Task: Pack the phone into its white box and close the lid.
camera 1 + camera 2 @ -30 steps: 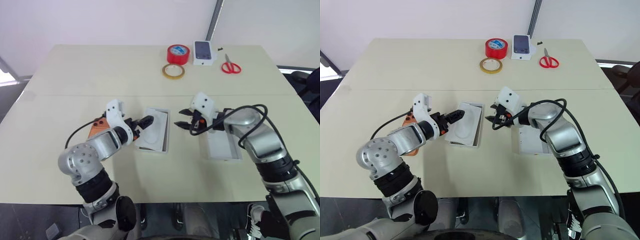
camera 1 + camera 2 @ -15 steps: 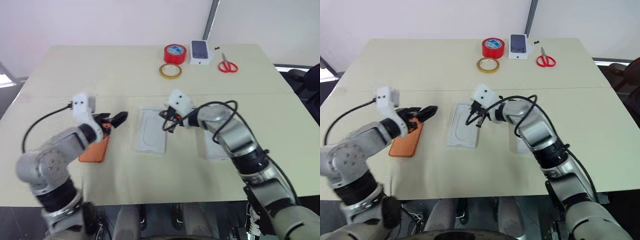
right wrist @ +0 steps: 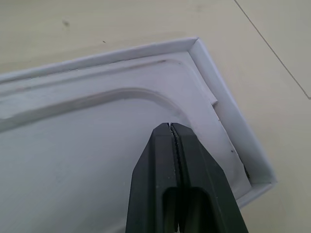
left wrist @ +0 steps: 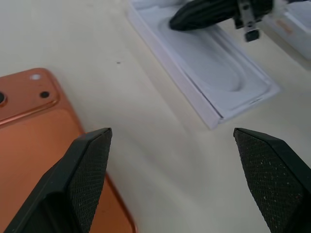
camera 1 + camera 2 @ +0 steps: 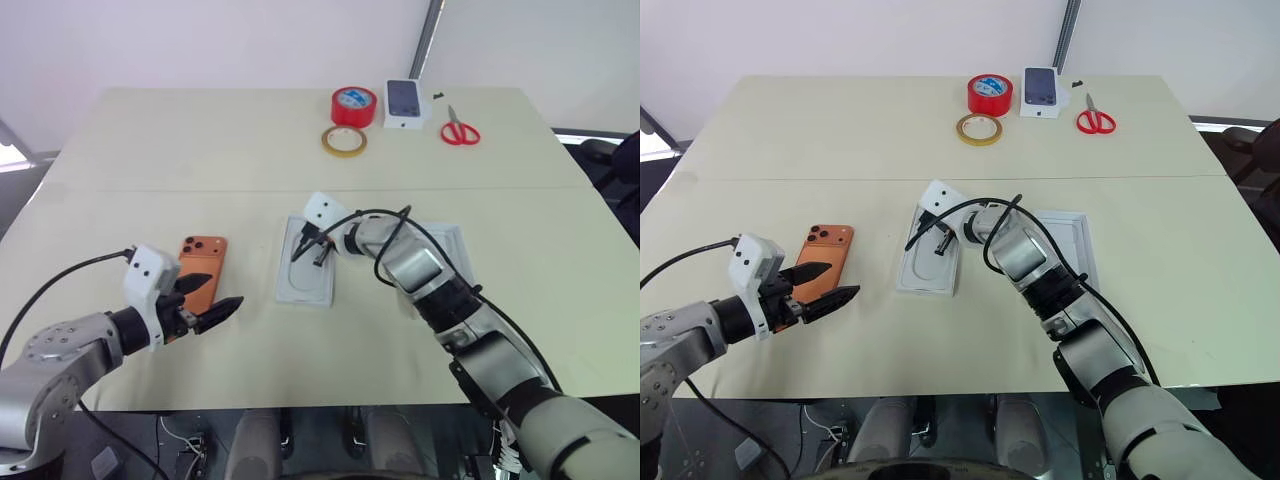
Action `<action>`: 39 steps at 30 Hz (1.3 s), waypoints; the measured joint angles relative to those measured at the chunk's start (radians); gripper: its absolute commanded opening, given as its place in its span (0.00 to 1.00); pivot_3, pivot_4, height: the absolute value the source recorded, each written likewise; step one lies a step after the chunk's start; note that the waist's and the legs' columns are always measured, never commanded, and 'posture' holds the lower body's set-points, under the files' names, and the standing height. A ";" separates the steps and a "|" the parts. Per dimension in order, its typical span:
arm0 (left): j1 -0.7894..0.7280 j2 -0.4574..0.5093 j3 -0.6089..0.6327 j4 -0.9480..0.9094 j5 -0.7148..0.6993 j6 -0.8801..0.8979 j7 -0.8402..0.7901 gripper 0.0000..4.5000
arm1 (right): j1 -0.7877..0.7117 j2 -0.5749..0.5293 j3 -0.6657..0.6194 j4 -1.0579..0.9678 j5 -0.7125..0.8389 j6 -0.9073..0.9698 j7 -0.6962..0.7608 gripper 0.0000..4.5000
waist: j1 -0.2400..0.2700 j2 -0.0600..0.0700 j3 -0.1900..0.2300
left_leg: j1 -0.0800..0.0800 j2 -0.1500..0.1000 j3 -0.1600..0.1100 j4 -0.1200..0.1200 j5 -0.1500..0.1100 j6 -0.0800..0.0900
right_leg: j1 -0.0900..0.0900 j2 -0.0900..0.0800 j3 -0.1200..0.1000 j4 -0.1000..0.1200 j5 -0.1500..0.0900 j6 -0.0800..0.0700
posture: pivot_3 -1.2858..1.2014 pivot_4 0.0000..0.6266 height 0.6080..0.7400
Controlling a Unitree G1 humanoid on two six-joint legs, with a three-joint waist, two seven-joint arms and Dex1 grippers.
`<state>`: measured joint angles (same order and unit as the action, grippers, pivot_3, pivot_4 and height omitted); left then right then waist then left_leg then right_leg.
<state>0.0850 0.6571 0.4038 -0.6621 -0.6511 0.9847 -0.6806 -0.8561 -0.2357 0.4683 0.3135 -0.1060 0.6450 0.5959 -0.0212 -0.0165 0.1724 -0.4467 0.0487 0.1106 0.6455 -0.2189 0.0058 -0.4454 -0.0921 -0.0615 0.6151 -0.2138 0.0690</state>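
Note:
The orange phone (image 5: 202, 266) lies back up on the table's left side, its lenses at the far corner. My left gripper (image 5: 208, 297) hovers open over the phone's near right corner, nothing between its fingers (image 4: 87, 170). In the middle lies the white box (image 5: 305, 300), its raised wall (image 3: 228, 121) framing a white insert (image 3: 87, 145) with an oval embossing. My right gripper (image 3: 170, 128) is shut, its tip on or just above the insert at the box's far end. A second white piece with a raised rim (image 5: 447, 250) lies to the right, partly behind my right arm.
At the table's far edge stand a red tape roll (image 5: 355, 105), a yellow tape ring (image 5: 345, 141), a small white box (image 5: 407, 103) picturing a dark phone, and red scissors (image 5: 461, 132). A black cable loops from my right wrist over the box.
My left arm drew back from the box to the near left, beside the phone, still open. My right gripper shut and moved left over the box's insert.

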 measured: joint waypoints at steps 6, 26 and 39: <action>0.021 0.000 -0.014 -0.009 -0.015 -0.028 0.011 0.93 | -0.009 0.012 -0.001 0.046 -0.059 -0.063 -0.049 0.00 | -0.001 0.001 0.000 | -0.001 0.000 0.000 0.000 0.000 0.000 | -0.001 0.000 0.000 0.000 0.000 0.000 | 0.52 0.24 1.00; -0.083 -0.074 0.163 0.173 -0.082 0.098 0.343 0.97 | 0.070 0.054 0.025 -0.302 0.039 0.028 0.158 0.00 | 0.000 0.000 0.000 | 0.001 0.003 0.000 0.001 0.001 0.001 | 0.001 0.008 -0.001 0.002 0.000 0.001 | 0.52 0.24 1.00; -0.245 -0.045 0.169 0.333 -0.079 0.361 0.492 0.97 | -0.010 0.222 0.201 -0.105 -0.041 0.108 0.112 0.00 | 0.000 -0.001 0.000 | 0.001 0.002 0.000 0.000 0.000 -0.001 | 0.001 0.004 -0.002 0.001 0.000 0.000 | 0.52 0.24 1.00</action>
<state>-0.1600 0.6120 0.5728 -0.3295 -0.7298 1.3454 -0.1887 -0.8665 -0.0134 0.6692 0.2081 -0.1472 0.7534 0.7075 -0.0208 -0.0170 0.1719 -0.4454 0.0504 0.1101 0.6455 -0.2184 0.0048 -0.4448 -0.0883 -0.0632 0.6166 -0.2136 0.0694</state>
